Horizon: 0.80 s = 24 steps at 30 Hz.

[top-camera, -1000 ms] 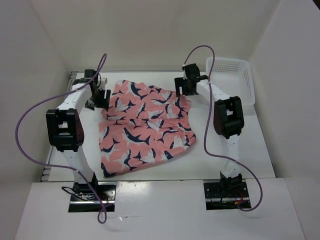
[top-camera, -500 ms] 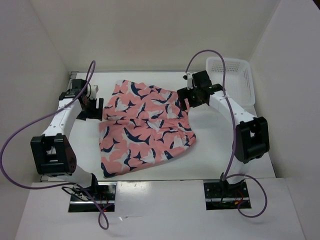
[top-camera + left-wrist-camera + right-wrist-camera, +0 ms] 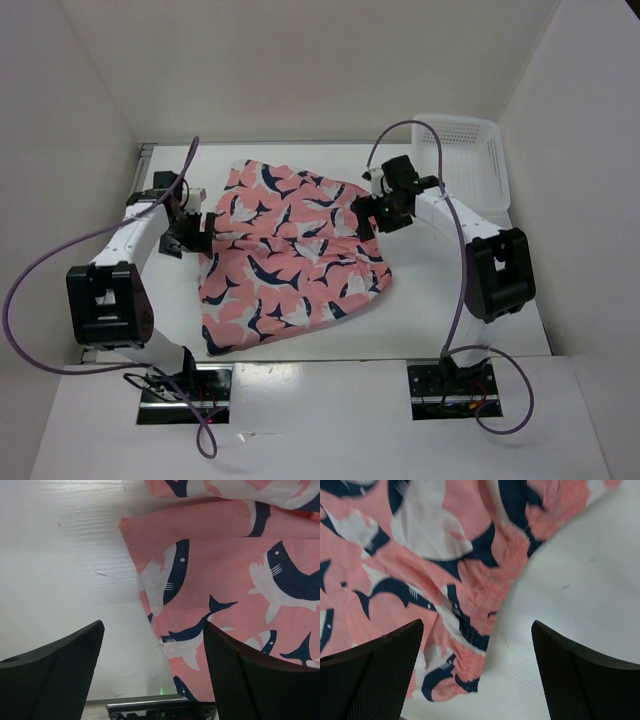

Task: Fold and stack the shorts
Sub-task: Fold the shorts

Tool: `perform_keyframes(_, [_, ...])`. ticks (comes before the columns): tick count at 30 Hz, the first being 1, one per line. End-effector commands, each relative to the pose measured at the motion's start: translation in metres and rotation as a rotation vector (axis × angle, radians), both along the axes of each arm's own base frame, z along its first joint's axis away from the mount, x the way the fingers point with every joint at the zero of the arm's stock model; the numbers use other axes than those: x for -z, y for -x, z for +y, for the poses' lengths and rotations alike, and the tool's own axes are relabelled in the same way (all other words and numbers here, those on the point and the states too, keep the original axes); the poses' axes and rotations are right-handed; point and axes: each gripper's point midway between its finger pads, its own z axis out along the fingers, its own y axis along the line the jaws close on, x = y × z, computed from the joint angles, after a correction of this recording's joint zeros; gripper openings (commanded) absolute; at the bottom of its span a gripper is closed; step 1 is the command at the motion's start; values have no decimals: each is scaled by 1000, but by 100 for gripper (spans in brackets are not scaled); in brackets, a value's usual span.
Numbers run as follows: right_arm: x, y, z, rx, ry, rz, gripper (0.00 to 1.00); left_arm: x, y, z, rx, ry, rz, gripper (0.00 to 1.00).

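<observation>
**Item 1, left gripper (image 3: 196, 232).** Sits at the left edge of the garment, about midway up the table (image 3: 440, 300). Jaws are spread wide and hold nothing. In the left wrist view the two dark mesh-textured fingers (image 3: 55, 680) frame bare tabletop on one side and the cloth's hem on the other. It may be hovering just above the surface, but the height is hard to judge from overhead. A purple cable (image 3: 40, 260) loops out from this arm towards the left wall.

**Item 2, the shorts (image 3: 290, 255).** Salmon-pink fabric with a navy-and-white shark print. They lie spread on the table between the two arms, rumpled, with a crease running across the upper half. The lower left corner reaches towards the near edge. The top edge lies close to the far edge of the table.

**Item 3, right gripper (image 3: 366, 214).** Sits at the upper right edge of the shorts. Jaws are wide apart and nothing is gripped. In the right wrist view a gathered, puckered hem lies between the fingers, with white tabletop to its right.

**Item 4, white mesh basket (image 3: 495, 165).** Sits in the far right corner of the table, apart from the shorts and beyond the right arm.
</observation>
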Motion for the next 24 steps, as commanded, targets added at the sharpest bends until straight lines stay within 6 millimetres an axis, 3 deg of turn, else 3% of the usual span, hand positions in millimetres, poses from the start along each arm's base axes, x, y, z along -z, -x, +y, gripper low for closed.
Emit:
perform_keyframes(1, [6, 40, -15, -15, 46, 76, 93, -41, 1, -10, 43, -42, -152, 87])
perform_keyframes(3, [12, 50, -21, -39, 71, 82, 93, -49, 1, -13, 59, -65, -193, 86])
perform_keyframes(5, [5, 50, -21, -71, 83, 38, 93, -57, 2, -21, 85, -75, -223, 85])
perform_keyframes(7, [-5, 39, -26, -95, 121, -25, 94, -64, 10, -26, 109, -92, -254, 85])
perform_keyframes(11, [-33, 9, -23, -229, 208, -193, 99, -68, 29, -59, 235, -107, -294, 85])
perform_keyframes(13, [-36, 1, -28, -306, 293, -251, 99, -76, 42, -71, 283, -87, -333, 86])
perform_keyframes(14, [-43, -2, -26, -336, 323, -292, 99, -70, 54, -75, 312, -84, -316, 88])
perform_keyframes(15, [-37, 5, -24, -380, 358, -307, 100, -69, 64, -91, 384, -73, -318, 89])
perform_keyframes(18, [-25, 24, -26, -523, 462, -315, 100, -61, 97, -111, 538, -103, -269, 89])
perform_keyframes(22, [-33, 43, -31, -561, 447, -352, 100, -35, 145, -115, 691, -144, -5, 91])
perform_keyframes(24, [-34, 49, -32, -563, 437, -361, 100, -26, 160, -119, 746, -149, 89, 91])
